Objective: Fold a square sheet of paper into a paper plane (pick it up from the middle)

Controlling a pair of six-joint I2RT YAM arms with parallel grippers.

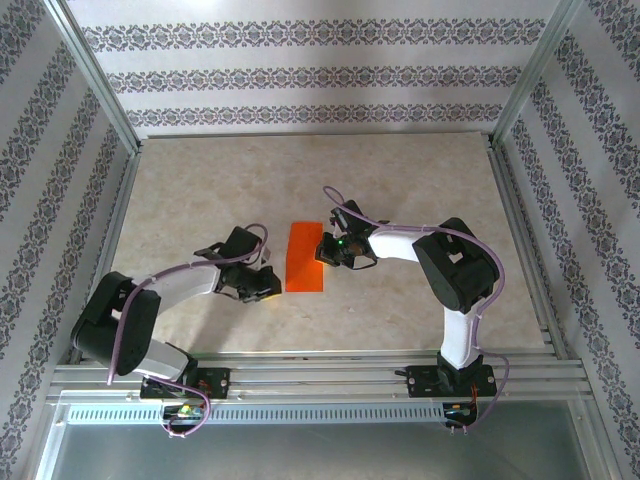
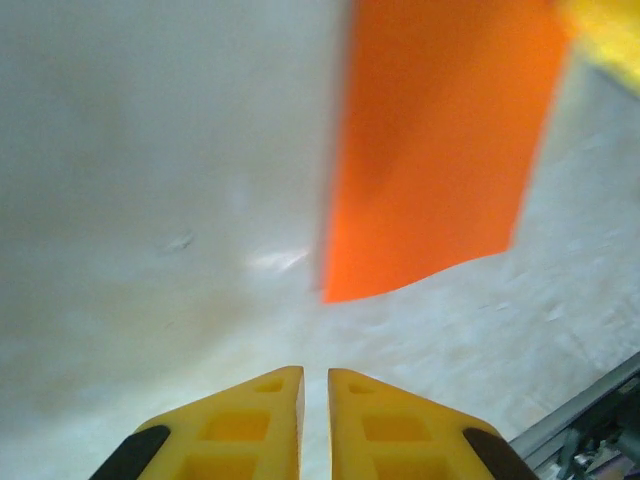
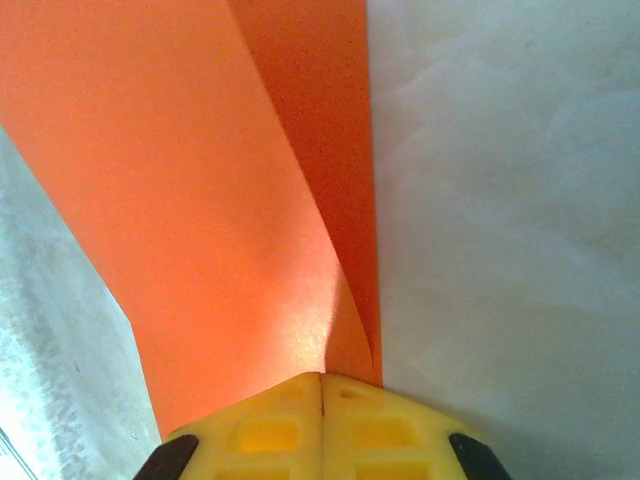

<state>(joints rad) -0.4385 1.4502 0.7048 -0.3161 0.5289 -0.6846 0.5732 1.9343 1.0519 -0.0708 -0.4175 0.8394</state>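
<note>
The square sheet of paper (image 1: 305,256) lies mid-table as a narrow orange-red strip, doubled over lengthwise. In the right wrist view the paper (image 3: 200,200) shows its upper layer bulging up off the lower one near the fold. My right gripper (image 1: 325,252) sits at the strip's right edge, and its jaws (image 3: 322,378) are shut on the paper there. My left gripper (image 1: 268,285) hovers by the strip's near left corner. Its fingertips (image 2: 315,375) stand almost together with a thin slit and nothing between them, a short way from the paper (image 2: 440,150).
The beige table (image 1: 420,190) is walled by patterned panels on three sides. An aluminium rail (image 1: 320,370) carrying both arm bases runs along the near edge, and a stretch of it (image 2: 590,420) shows at the lower right of the left wrist view.
</note>
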